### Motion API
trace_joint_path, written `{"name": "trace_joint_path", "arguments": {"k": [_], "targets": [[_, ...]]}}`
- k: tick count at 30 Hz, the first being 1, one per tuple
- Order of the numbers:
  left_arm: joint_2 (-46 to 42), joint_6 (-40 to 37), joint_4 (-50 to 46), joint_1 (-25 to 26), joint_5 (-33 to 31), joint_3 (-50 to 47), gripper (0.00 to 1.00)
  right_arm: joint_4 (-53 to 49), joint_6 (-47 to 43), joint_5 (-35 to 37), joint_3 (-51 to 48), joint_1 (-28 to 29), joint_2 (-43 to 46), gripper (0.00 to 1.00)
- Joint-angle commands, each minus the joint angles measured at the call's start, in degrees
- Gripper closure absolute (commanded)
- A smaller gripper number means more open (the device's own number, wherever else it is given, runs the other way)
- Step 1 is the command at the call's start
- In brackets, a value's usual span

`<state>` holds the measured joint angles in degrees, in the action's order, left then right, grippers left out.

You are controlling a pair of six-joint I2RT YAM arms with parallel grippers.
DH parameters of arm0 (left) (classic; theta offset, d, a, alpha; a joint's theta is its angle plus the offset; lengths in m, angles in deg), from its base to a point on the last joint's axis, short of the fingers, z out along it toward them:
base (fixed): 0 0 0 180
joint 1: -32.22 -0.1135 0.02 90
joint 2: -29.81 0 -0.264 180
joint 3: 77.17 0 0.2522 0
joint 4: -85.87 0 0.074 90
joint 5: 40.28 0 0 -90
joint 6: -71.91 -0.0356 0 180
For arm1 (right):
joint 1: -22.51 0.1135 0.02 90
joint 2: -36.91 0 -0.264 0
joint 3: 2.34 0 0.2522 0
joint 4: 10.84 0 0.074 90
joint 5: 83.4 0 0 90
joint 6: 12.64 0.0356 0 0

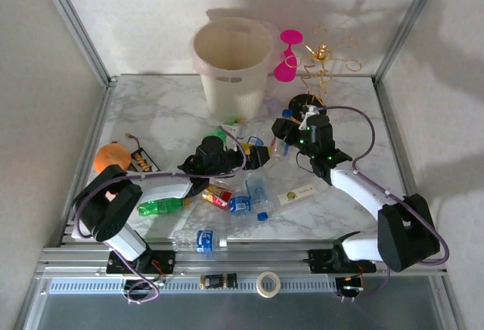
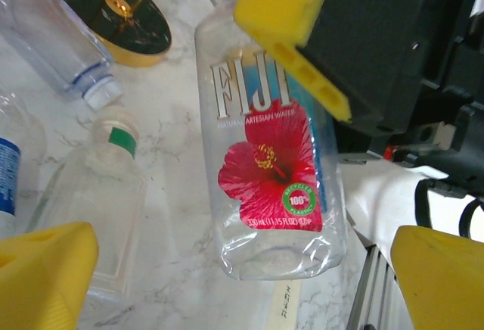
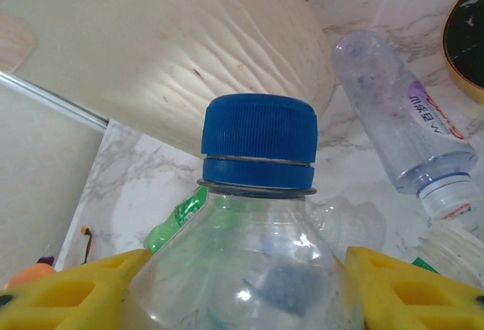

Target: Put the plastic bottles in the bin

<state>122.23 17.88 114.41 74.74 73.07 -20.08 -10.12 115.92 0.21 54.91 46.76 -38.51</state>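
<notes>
Near the cream-white bin, the right fingers pinch a clear Fiji water bottle with a blue cap, one finger on each side below its neck. The left fingers are spread wide just beside it and grip nothing.

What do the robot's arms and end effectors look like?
The left arm and right arm have white links between bulky black joints, and a thin purple cable loops alongside each. The left end effector and right end effector have chunky yellow fingers with rectangular slots, mounted on black bodies.
</notes>
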Motion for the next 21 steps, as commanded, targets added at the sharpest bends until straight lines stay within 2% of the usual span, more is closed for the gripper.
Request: {"name": "trace_joint_path", "arguments": {"k": [1, 14, 21], "targets": [[1.6, -0.5, 1.7, 1.0, 3.2, 2.8, 0.02, 3.1, -0.9, -2.7, 0.0, -0.3, 1.9, 0.48], [8.5, 1.0, 1.8, 1.9, 4.5, 8.5, 0.04, 5.8, -0.3, -7.2, -2.7, 0.2, 4.6, 0.49], [9.9, 1.4, 1.6, 2.1, 5.5, 9.8, 0.15, 7.7, 0.6, -8.1, -4.3, 0.9, 5.0, 0.49]]}}
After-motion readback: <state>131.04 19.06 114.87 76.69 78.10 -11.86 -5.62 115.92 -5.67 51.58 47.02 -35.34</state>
